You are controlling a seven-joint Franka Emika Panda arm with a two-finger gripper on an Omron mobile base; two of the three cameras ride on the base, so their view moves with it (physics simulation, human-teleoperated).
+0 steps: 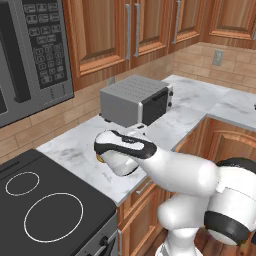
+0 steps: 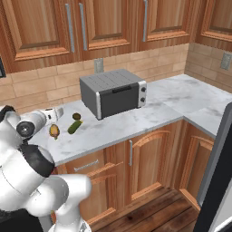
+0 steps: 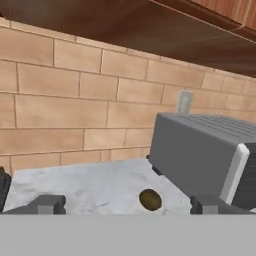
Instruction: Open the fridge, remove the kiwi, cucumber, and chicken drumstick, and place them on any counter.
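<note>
1. Resting on the white marble counter are the kiwi, the cucumber and the chicken drumstick, left of the grey toaster oven.
2. The gripper hangs low over the counter, fingers wide apart, holding nothing; the kiwi lies between them.
3. The fridge's dark edge stands at the right.

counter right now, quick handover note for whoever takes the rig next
Pincer: open, holding nothing, low over the counter by the toaster oven.
On the counter, left of the toaster oven: kiwi, cucumber, chicken drumstick, lying apart from one another.
Done: all three items are out and placed.
Left: nothing to move; pull the arm back. Fridge door state can't be judged from here.
</note>
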